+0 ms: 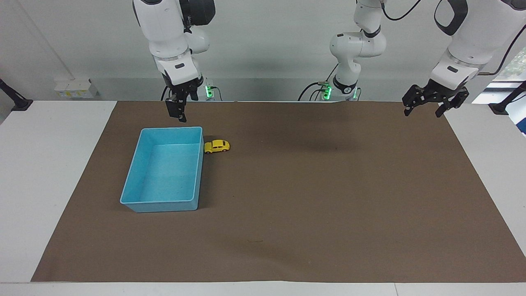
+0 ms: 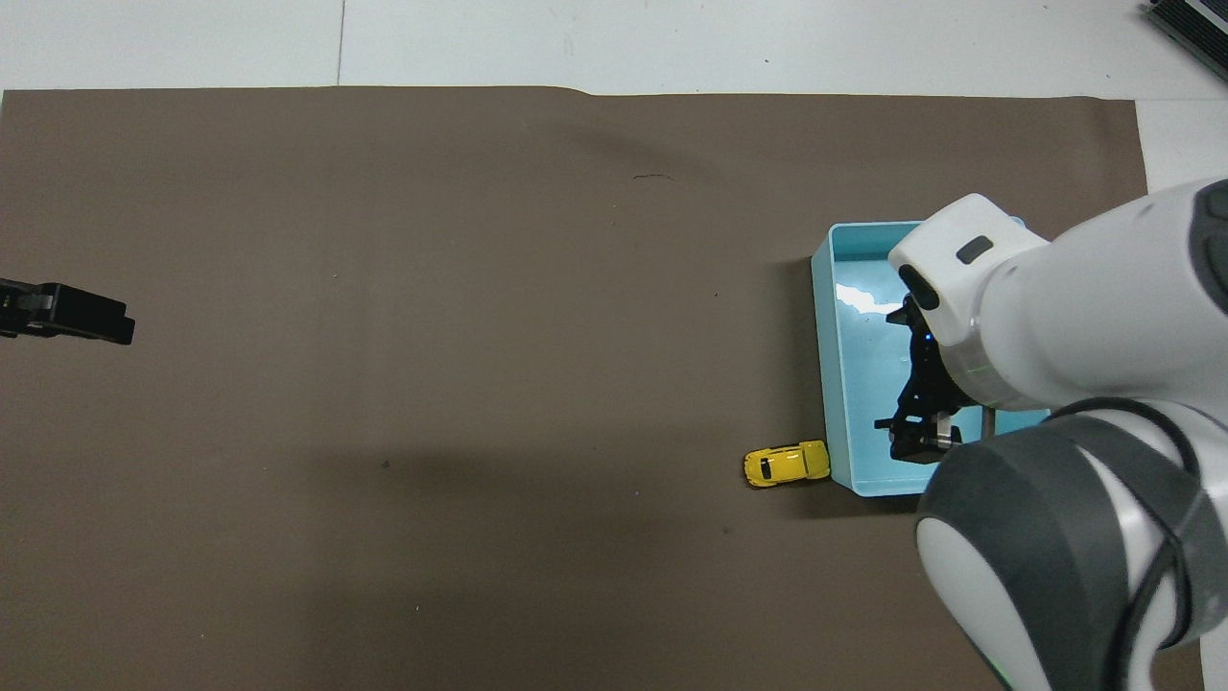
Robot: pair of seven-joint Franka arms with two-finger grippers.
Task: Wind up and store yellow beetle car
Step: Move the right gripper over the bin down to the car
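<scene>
The yellow beetle car [image 1: 217, 146] [image 2: 787, 464] stands on its wheels on the brown mat. It is right beside the blue bin [image 1: 164, 202] [image 2: 823, 365], at the bin's corner nearest the robots, on the side toward the left arm's end. The bin holds nothing. My right gripper [image 1: 177, 112] [image 2: 916, 437] hangs in the air over the bin's end nearest the robots, pointing down, open and holding nothing. My left gripper [image 1: 423, 112] [image 2: 72, 319] hovers open over the mat's edge at the left arm's end, well away from the car.
The brown mat [image 1: 308, 197] covers most of the white table [image 1: 49, 164]. In the overhead view the right arm's bulk [image 2: 1074, 461] hides part of the bin and the mat beside it.
</scene>
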